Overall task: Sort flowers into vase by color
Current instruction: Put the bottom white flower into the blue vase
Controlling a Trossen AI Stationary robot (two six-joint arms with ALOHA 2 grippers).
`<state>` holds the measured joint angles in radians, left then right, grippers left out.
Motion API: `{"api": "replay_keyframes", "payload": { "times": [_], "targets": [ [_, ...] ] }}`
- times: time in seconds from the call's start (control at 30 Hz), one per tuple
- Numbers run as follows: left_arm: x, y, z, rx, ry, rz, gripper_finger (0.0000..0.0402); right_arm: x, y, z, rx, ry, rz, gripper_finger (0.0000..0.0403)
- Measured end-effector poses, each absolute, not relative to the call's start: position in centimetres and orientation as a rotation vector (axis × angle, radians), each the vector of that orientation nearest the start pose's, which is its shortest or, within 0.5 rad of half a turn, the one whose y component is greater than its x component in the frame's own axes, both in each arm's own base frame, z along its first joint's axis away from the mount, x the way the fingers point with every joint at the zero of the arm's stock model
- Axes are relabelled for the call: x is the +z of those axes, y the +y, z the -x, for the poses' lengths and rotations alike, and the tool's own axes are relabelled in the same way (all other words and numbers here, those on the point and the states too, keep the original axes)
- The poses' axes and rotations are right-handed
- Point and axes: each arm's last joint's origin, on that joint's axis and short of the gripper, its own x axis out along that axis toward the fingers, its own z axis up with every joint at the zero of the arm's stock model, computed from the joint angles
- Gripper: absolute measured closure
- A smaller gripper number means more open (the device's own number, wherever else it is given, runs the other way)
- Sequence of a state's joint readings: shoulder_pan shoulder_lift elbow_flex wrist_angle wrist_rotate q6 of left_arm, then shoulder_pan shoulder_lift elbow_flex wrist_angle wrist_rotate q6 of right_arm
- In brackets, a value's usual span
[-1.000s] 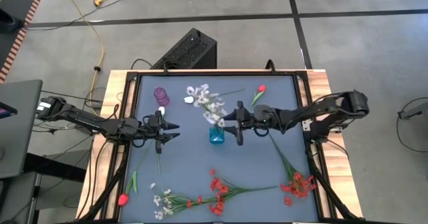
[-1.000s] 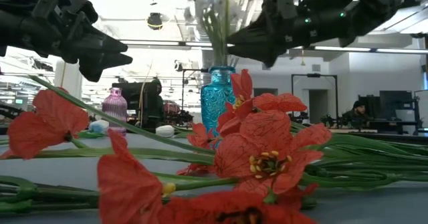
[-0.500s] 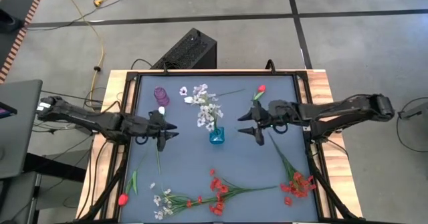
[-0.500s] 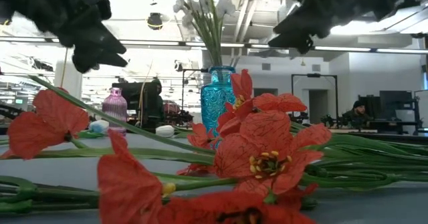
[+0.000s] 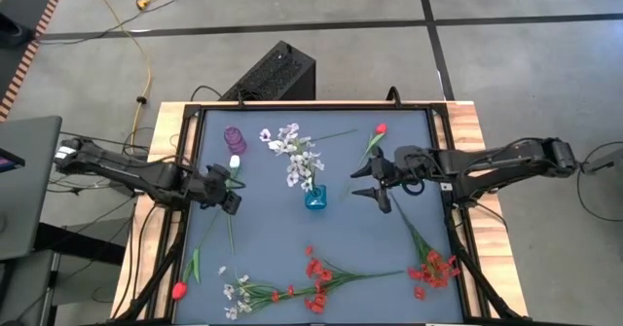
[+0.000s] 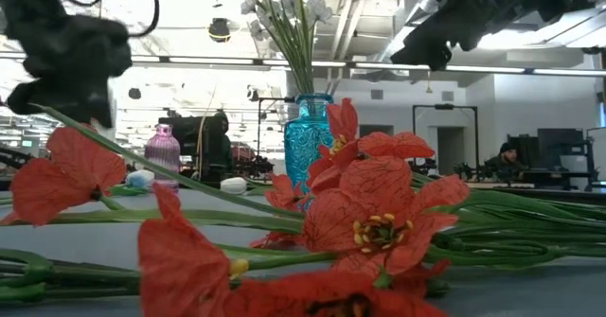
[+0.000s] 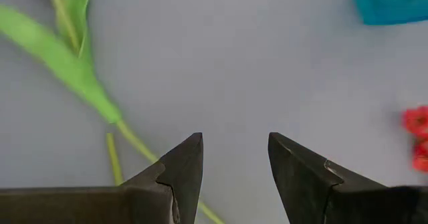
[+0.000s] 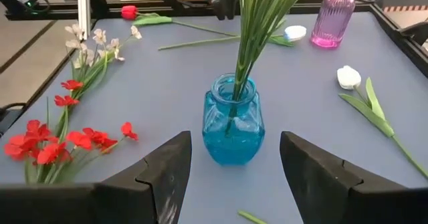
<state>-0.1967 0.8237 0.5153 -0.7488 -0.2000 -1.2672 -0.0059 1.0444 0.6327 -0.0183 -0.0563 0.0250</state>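
Note:
A blue vase (image 5: 315,199) (image 8: 233,127) stands mid-table with a spray of white flowers (image 5: 295,154) (image 6: 289,14) standing in its mouth by the stems. My right gripper (image 5: 366,183) (image 8: 234,136) hovers open on the vase's right, apart from it. My left gripper (image 5: 230,196) (image 7: 234,140) is open, points down and touches nothing. It hangs over the green stem (image 7: 80,77) of a white tulip (image 5: 234,163) lying on the table. Red sprays (image 5: 313,275) (image 5: 434,268), a white spray (image 5: 235,292) and red tulips (image 5: 380,129) (image 5: 178,290) lie flat on the table.
A purple vase (image 5: 235,138) (image 8: 332,20) stands at the far left. A black frame (image 5: 185,170) rims the blue tabletop. A black box (image 5: 277,73) sits on the floor beyond the far edge. Bare table lies between the blue vase and the near flowers.
My right gripper has drawn back from the blue vase toward the table's right edge and risen; the white spray stays standing in the vase. My left gripper has tipped from nearly level to pointing down and rolled about its own line, keeping close to the same spot.

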Motion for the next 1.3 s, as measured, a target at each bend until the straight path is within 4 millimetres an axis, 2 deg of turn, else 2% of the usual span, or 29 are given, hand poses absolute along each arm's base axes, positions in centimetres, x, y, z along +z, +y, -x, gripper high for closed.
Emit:
{"api": "replay_keyframes", "payload": {
  "times": [0.6,0.9,1.03,1.23,1.3],
  "targets": [
    [14.8,-3.2,-15.8,0.846,1.169,0.845,0.0243,24.7,0.4,-22.5,0.058,0.443,-0.035,0.0147],
    [13.4,-3.7,-16.9,0.853,1.204,0.787,0.0248,24.6,0.4,-22.4,0.058,0.451,-0.036,0.0147],
    [13.2,-3.7,-16.9,0.877,1.207,0.799,0.028,24.6,0.4,-22.4,0.058,0.452,-0.036,0.0147],
    [13.2,-3.7,-17.1,0.877,1.164,0.8,0.0374,24.6,0.4,-22.4,0.058,0.451,-0.036,0.0147],
    [13.2,-3.6,-17.2,0.878,1.142,0.795,0.0394,24.6,0.4,-22.4,0.058,0.451,-0.036,0.0147]
  ]
}}
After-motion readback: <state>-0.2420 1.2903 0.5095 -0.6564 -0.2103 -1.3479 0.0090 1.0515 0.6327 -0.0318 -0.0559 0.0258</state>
